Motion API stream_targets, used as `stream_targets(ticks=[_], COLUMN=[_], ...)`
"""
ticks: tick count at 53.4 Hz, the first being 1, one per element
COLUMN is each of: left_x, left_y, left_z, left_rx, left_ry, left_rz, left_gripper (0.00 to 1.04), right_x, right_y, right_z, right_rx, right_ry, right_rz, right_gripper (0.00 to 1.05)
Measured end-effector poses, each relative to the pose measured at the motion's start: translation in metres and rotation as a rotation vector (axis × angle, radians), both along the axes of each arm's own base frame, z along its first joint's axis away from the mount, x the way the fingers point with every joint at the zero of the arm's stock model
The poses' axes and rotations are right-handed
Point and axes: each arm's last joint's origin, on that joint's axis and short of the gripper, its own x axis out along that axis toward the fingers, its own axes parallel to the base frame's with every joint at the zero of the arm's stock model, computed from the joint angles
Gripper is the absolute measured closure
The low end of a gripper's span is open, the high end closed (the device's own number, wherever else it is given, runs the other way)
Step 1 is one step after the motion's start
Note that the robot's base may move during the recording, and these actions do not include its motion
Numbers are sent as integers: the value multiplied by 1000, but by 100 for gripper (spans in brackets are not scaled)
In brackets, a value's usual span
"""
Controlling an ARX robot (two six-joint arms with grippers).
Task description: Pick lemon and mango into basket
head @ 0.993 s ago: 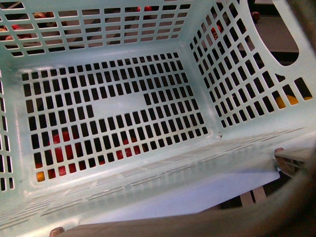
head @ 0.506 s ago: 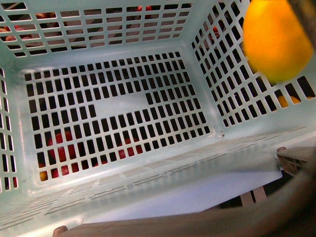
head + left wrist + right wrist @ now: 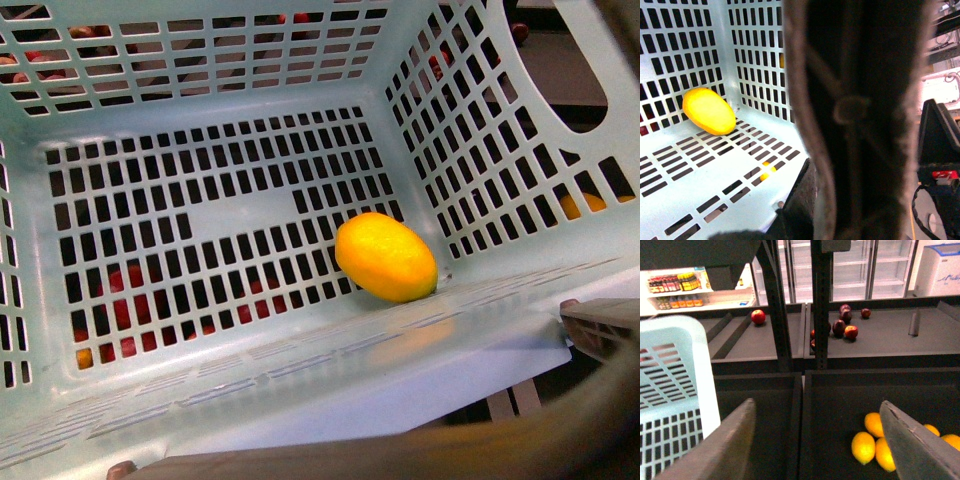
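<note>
Lying on its side on the slotted floor of the basket [image 3: 350, 395], the lemon [image 3: 385, 257] sits toward 4 o'clock in the front view, close to the near right corner, with nothing gripping it. The right gripper [image 3: 817, 407] is spread wide and empty above dark bins [image 3: 840, 390], with loose yellow fruits [image 3: 863, 447] at its 5 o'clock. A dark blurred bar [image 3: 855, 100] fills the left wrist view, so the left gripper's opening cannot be told.

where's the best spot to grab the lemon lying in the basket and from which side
Across its narrow middle, from straight above. The lemon lies on its side on the basket floor, close to a corner, so the walls likely block a sideways approach, and its ends taper.
</note>
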Motion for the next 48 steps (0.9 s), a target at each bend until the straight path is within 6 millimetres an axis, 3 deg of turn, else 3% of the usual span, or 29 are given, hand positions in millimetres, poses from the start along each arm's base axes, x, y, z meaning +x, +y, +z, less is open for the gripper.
stream_targets(ticks=[9,21,40,48], left_x=[0,0,0,0], left_y=[0,0,0,0], left_z=[0,0,0,0], left_rx=[0,-1,0,0], left_ry=[1,0,1,1], left_rz=[-1,0,0,0], left_gripper=[99,99,99,99], right_x=[-14,-29,-43,-45], right_y=[-8,-14,-15,-15], right_z=[-33,-54,-71,-73], right_rx=[-36,-49,-48,-49], right_ry=[33,25,22,20], right_rz=[29,3,2,2], right_gripper=[64,103,103,77])
